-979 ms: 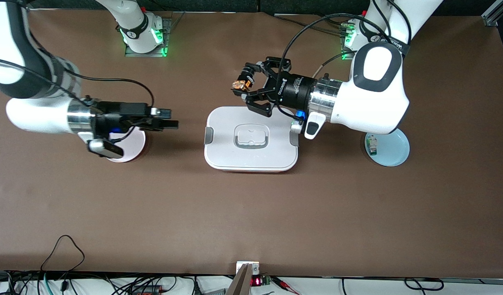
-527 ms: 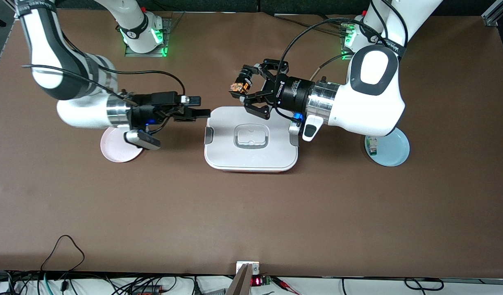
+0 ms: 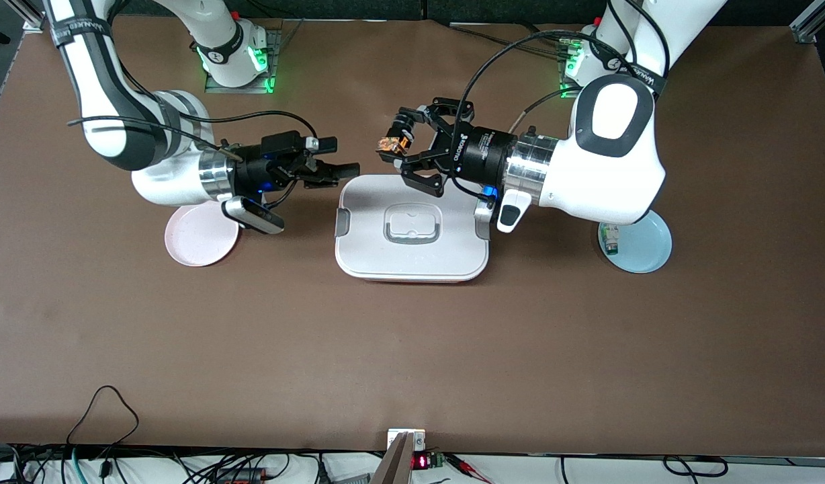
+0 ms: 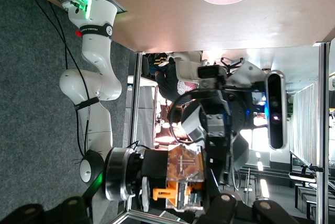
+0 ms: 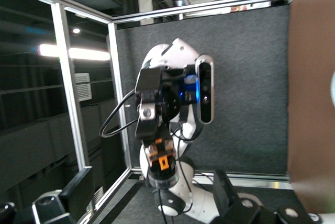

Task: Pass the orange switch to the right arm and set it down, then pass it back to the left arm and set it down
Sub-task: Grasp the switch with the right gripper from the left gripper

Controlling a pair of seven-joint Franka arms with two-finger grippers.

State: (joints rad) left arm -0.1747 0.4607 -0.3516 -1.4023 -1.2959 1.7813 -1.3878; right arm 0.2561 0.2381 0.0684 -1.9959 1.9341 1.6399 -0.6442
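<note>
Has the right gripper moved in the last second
Yes. The right gripper has travelled from over the pink plate toward the box, now at its corner, closing on the orange switch held by the left gripper.

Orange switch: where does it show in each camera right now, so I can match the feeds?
Front view: the orange switch is held in the left gripper, above the table beside the box.
Left wrist view: close up, between the gripper's fingers.
Right wrist view: small, in the facing gripper.
Shared landmark: the left gripper holding it.
</note>
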